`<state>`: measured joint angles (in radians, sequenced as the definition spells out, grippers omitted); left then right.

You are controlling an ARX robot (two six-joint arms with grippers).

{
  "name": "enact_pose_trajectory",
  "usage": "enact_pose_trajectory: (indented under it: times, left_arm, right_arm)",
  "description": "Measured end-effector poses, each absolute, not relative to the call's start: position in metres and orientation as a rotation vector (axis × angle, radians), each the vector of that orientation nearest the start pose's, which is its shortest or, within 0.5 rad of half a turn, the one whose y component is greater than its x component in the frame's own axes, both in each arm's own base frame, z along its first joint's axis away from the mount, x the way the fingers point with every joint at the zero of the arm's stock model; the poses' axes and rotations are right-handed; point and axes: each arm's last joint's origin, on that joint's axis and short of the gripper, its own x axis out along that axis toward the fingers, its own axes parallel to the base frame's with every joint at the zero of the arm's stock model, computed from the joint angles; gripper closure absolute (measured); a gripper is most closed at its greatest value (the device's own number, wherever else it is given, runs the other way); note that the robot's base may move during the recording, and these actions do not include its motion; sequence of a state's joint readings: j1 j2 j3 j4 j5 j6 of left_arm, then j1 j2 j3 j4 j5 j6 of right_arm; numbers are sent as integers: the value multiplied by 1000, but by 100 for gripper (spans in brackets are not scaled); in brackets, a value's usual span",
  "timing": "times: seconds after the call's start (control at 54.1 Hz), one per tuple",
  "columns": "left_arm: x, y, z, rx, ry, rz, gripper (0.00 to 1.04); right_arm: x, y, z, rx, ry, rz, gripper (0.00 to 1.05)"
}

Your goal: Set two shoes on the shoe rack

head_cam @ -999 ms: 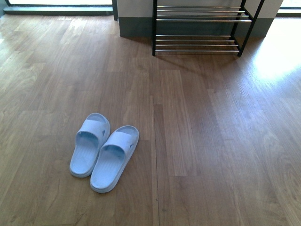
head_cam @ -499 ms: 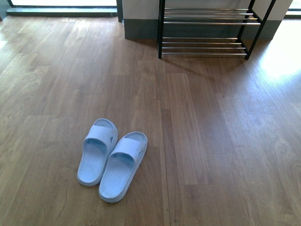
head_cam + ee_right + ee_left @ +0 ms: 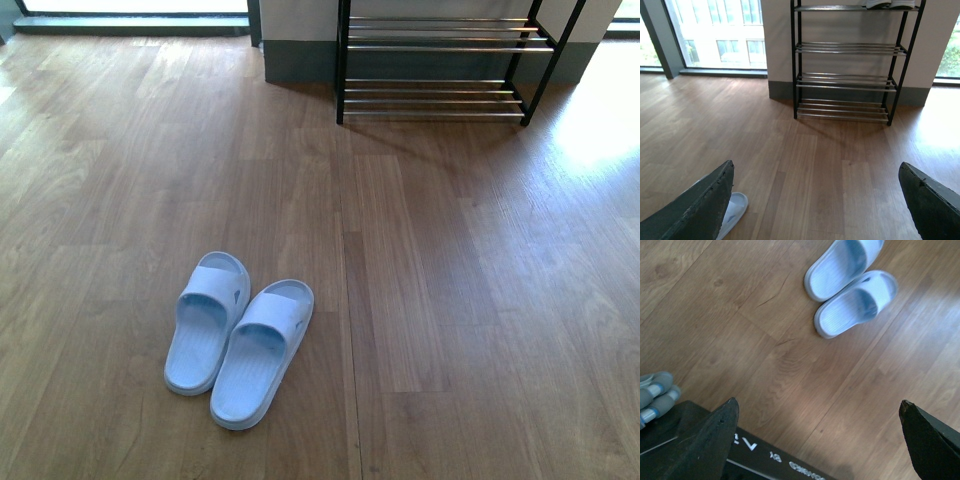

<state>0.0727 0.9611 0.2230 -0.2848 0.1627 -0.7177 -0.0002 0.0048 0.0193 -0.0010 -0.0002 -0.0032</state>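
Ahead of the left gripper (image 3: 817, 404), well apart from its fingertips, two pale blue slides (image 3: 855, 305) sit side by side on the wood floor (image 3: 740, 315). They are soles down and touching along their inner edges, heels toward the robot. The left gripper's jaws are spread wide, gripping nothing, with only floor between them. Its dark fingers (image 3: 710, 440) frame the view. A black base with white lettering (image 3: 770, 460) is just behind the gripper, and a wheel with grey rollers is beside that.

In the front view the slides (image 3: 207, 325) are close to the robot on its left side, toes toward the shoe rack (image 3: 440, 70). The rack stands far off, against the wall with grey skirting (image 3: 300, 60).

The right gripper (image 3: 815, 166) also has its jaws spread wide, gripping nothing, with floor between them. The rounded end of one slide (image 3: 735, 210) peeks out just beside one of its fingers (image 3: 700, 205). The shoe rack (image 3: 845, 65) is well ahead of this gripper, straight beyond the gap. It has a black frame and four tiers of silver rods. White-soled shoes (image 3: 890, 4) sit on the top tier, mostly cut off by the frame edge. Windows (image 3: 715, 30) are next to the rack's wall.
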Motion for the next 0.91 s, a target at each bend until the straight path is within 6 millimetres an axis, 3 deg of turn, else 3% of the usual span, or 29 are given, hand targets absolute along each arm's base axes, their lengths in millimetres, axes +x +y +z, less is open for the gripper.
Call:
enact_pose_trajectory:
  times: [0.518, 0.647, 0.906]
  left_arm:
    - [201, 6, 97, -365, 1115, 242, 9]
    - [216, -11, 76, -186, 1152, 130, 9]
    - [246, -37, 66, 7, 1036, -63, 9]
  right_arm:
    - [97, 0, 170, -3, -14, 0, 9]
    - [97, 0, 170, -3, -14, 0, 9]
    - [97, 0, 170, -3, -14, 0, 9]
